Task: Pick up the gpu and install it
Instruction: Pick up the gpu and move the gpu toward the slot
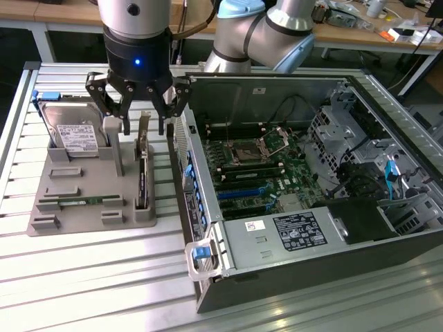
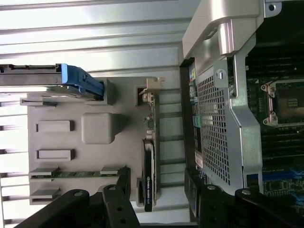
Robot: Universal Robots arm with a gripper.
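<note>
The arm (image 1: 266, 34) comes in from the far side of the exterior view, its grey joints (one capped in pale blue) bending toward that view's left, and the wrist (image 1: 135, 17) points straight down. Beneath it hangs the black gripper (image 1: 145, 126), a small blue light (image 1: 136, 61) glowing on its housing, with its linkage fingers (image 1: 123, 117) splayed wide apart and their tips aimed downward. In the wrist view the gripper (image 2: 156, 190) shows a broad gap between its two black fingers (image 2: 121, 192).

Bright, even light; shadows soft. The table (image 2: 95, 28) glares white in the wrist view (its slats nearly wash out), while the case (image 1: 277, 280) interior lies dim. A blue lamp (image 1: 137, 62) glows on the arm (image 1: 135, 28).
</note>
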